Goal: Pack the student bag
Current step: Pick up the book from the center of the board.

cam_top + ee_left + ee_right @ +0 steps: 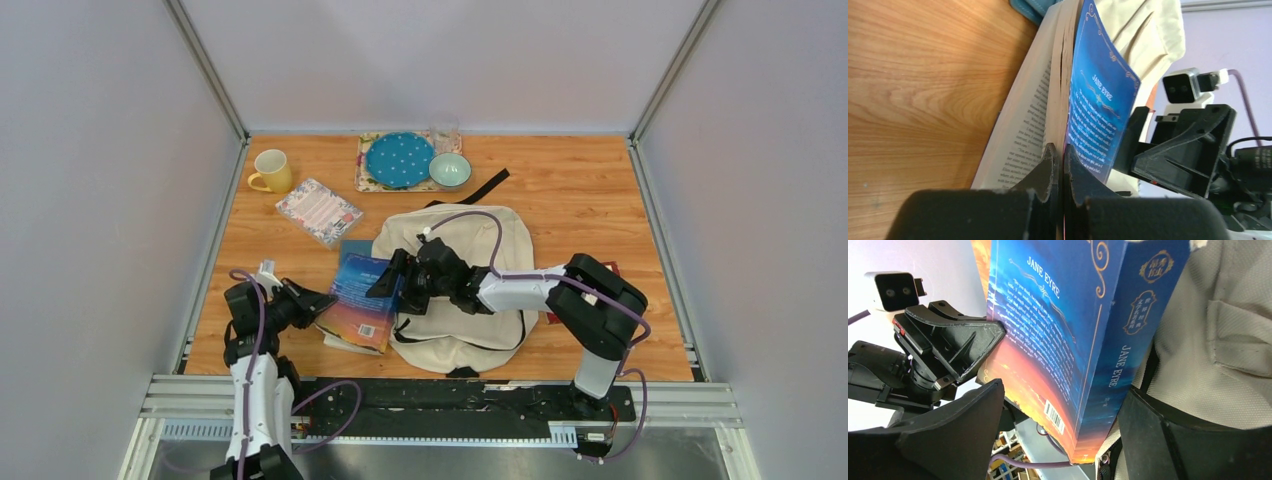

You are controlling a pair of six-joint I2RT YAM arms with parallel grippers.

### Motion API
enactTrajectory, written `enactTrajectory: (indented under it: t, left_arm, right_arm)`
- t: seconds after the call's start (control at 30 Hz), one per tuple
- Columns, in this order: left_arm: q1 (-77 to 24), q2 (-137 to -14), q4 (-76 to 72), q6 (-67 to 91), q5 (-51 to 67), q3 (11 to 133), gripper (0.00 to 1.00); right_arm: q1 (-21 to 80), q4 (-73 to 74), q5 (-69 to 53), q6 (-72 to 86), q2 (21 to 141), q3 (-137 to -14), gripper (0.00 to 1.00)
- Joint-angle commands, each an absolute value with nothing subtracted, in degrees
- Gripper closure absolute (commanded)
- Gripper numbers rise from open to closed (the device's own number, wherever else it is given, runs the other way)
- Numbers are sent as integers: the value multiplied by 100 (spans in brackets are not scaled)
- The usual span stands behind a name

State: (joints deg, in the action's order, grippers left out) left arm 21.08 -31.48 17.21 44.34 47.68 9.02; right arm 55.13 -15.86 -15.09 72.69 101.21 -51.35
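Observation:
The student bag (455, 290) lies flat mid-table, cream with black straps; its fabric also shows in the right wrist view (1218, 330). A blue and orange "Jane Eyre" book (360, 300) lies against the bag's left side, tilted up. My left gripper (322, 300) is shut on the book's back cover (1098, 110); its fingertips (1050, 162) pinch the thin cover, with the pages to their left. My right gripper (392, 280) is open over the bag's left edge. Its fingers (948, 435) stand wide on either side of the book's spine (1128, 340), not touching it.
A yellow mug (271, 171), a floral notebook (318, 211), a blue dotted plate (399, 159) on a placemat, a pale green bowl (450, 170) and a glass (444, 131) stand at the back. A black strap (490, 186) trails behind the bag. A red item (612, 268) lies by the right arm.

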Motion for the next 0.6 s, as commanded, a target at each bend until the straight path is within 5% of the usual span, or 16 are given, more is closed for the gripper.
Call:
enactTrajectory:
  t: [0.0, 0.13, 0.37, 0.5, 0.57]
  left_arm:
    - [1732, -3138, 1716, 4464, 5106, 607, 100]
    - [1503, -3155, 1468, 4606, 4992, 387, 100]
    - [1380, -3313, 1503, 4412, 5019, 439, 100]
    - [1371, -3331, 1555, 4334, 5089, 474, 100]
    - [1371, -3279, 1678, 4228, 5071, 571, 98]
  right_arm:
    - [5791, -2252, -1626, 7076, 10116, -5703, 20]
    - [5871, -1749, -1512, 7005, 10221, -5941, 38]
    - [5880, -1951, -1695, 7101, 10564, -5950, 43]
    - [5889, -2232, -1881, 7067, 10661, -5977, 100]
    - [5889, -2119, -1846, 6848, 10495, -6020, 100]
